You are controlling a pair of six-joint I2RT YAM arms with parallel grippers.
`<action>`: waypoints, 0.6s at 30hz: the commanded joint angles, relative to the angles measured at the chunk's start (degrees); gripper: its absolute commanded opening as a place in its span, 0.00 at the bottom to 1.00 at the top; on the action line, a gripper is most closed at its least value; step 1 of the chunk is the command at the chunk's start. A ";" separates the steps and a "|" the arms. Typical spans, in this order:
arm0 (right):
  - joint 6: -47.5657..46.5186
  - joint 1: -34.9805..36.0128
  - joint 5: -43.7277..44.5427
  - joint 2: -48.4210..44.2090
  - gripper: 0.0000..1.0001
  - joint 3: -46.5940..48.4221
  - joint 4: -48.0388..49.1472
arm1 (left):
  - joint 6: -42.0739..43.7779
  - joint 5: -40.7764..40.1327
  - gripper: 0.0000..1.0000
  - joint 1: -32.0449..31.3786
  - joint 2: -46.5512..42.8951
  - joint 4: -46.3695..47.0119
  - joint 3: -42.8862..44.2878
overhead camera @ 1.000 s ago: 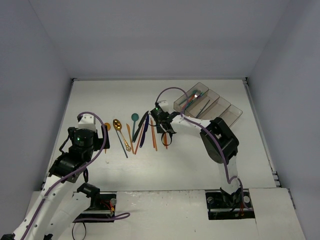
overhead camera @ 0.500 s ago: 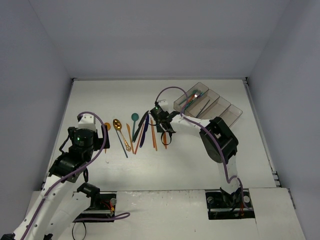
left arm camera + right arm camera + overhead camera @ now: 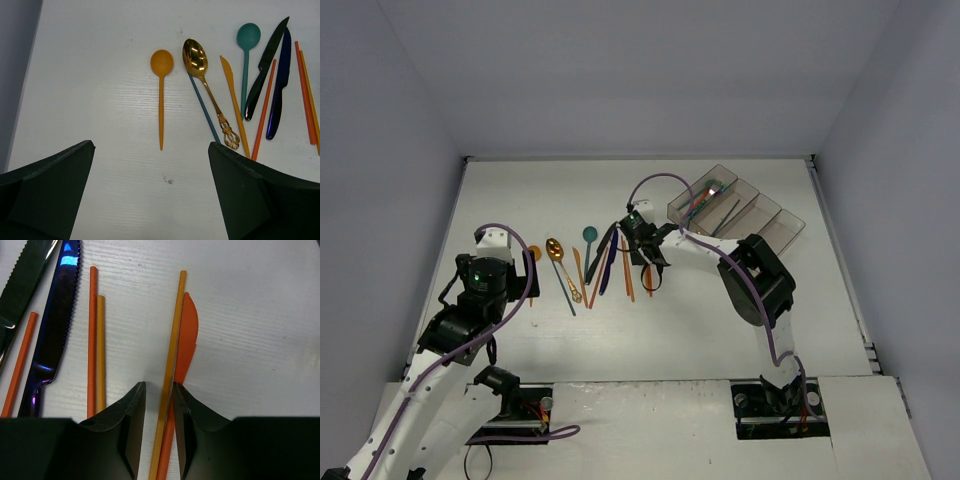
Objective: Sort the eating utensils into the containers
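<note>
White desk (image 3: 100,75) fills the left wrist view. The left end effector (image 3: 151,145) is spread wide and grips nothing, its dark fingers (image 3: 50,190) filling the lower corners. Ahead of the gap lies an orange spoon (image 3: 161,100), bowl pointing away. To the right of it, fanned side by side, lie a gold spoon (image 3: 196,55) across a blue handle (image 3: 202,105), a yellow-orange knife (image 3: 232,100), a teal spoon (image 3: 248,36), a black knife (image 3: 267,65) and a navy knife (image 3: 280,90).

In the right wrist view, the right end effector (image 3: 159,384) sits low over the desk. Its jaws are narrowly apart, straddling a yellow-orange handle (image 3: 175,330) and an orange serrated knife (image 3: 187,340) that lies against it. Slivers of desk show beside both, so neither is pinched. Two thin sticks (image 3: 95,340) lie just left of the fingers.

From above, the utensils (image 3: 590,265) lie mostly to the left of the right end effector. The containers (image 3: 735,210) stand beyond it to the right, set at an angle. The bin nearest it holds teal and orange pieces.
</note>
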 commanded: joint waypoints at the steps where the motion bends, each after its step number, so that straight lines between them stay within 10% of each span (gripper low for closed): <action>1: 0.41 0.43 -0.98 1.77 0.28 -1.27 -2.25 | 0.80 -0.50 0.97 0.14 0.57 3.08 1.06; 18: -1.83 -2.68 2.26 -6.81 0.32 -5.74 -4.74 | 0.80 -0.52 0.98 0.14 0.40 2.99 1.08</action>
